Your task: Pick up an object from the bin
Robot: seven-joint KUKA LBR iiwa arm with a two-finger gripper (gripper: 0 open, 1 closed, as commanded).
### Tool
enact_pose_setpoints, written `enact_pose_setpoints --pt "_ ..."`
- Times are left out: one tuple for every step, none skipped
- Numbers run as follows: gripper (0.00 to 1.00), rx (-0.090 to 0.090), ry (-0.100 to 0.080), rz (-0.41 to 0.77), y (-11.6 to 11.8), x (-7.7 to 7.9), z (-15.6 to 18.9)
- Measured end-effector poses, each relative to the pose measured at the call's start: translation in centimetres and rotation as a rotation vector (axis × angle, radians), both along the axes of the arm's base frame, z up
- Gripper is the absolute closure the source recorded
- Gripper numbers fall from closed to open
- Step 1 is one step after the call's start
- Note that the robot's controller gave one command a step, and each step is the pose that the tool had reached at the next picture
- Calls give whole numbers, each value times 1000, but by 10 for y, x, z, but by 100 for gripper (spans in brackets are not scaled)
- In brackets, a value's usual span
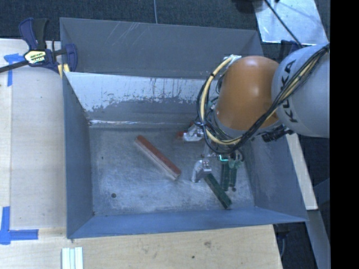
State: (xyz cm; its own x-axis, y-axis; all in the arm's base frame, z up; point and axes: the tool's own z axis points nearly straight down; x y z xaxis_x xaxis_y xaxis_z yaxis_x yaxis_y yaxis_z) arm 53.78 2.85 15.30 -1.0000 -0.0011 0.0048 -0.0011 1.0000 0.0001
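Observation:
My gripper (214, 174) hangs low over the right part of the bin floor, beneath the arm's orange cover. It stands open, with one silver fingertip (199, 171) toward the back and the other toward the front. A dark green flat bar (220, 194) lies slanted on the floor, running toward the front right corner. Its upper end sits beside the front fingertip, outside the gap between my fingers, and I cannot tell whether they touch it. A reddish-brown stick (158, 156) lies diagonally in the middle of the floor, just left of the gripper and apart from it.
The bin's sloped right wall and front wall stand close to the green bar's lower end. The arm and its cables hide the floor at the back right. Bare floor stretches left of the reddish-brown stick.

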Motion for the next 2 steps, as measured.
enact_pose_setpoints --pt "0 0 -8 -1 0 2 4" --pt "100 1 -26 109 40 15 -73"
